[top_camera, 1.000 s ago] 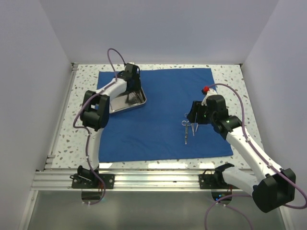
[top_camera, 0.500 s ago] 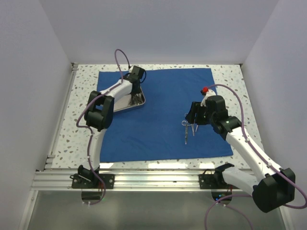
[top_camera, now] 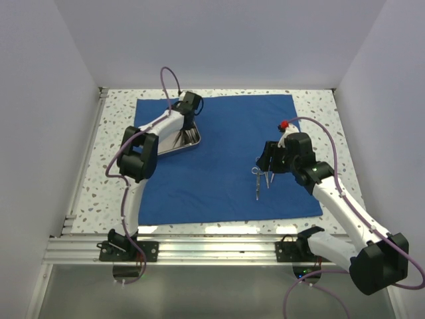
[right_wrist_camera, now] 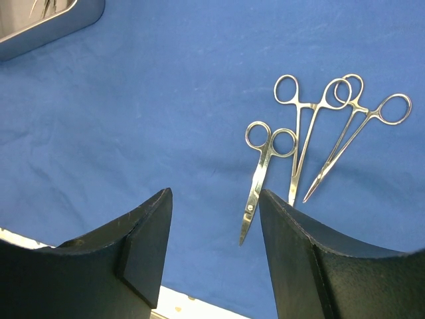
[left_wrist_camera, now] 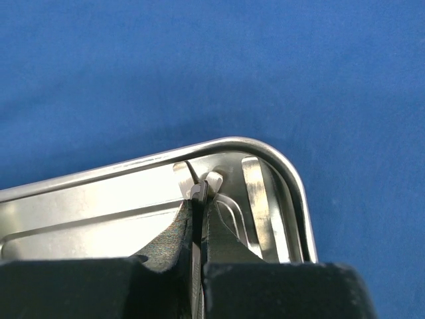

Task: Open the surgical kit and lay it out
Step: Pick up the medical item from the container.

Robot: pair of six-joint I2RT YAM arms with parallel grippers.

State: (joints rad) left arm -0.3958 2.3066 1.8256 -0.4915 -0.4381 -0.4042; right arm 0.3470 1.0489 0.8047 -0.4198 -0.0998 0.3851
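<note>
On a royal-blue drape (top_camera: pixel 232 133) spread flat over the speckled table (top_camera: pixel 319 109), the left gripper (left_wrist_camera: pixel 200 197) reaches into the far corner of the steel tray (left_wrist_camera: pixel 232 142), its fingers clenched on what looks like a slim silver instrument (left_wrist_camera: pixel 198 191) - too little of it shows to name it. The right gripper (right_wrist_camera: pixel 214 203) hangs open well above three pieces already laid out on the drape: scissors (right_wrist_camera: pixel 260 178) and two ring-handled forceps (right_wrist_camera: pixel 302 143), (right_wrist_camera: pixel 348 136), whose rings overlap. The pinch is at the very fingertips, so the thin steel could twist or slip free on the lift; hauled against the curved rim, it could tip or drag the tray and ruck the drape - or snag the other slim pieces (left_wrist_camera: pixel 255 199) lying in that corner.
</note>
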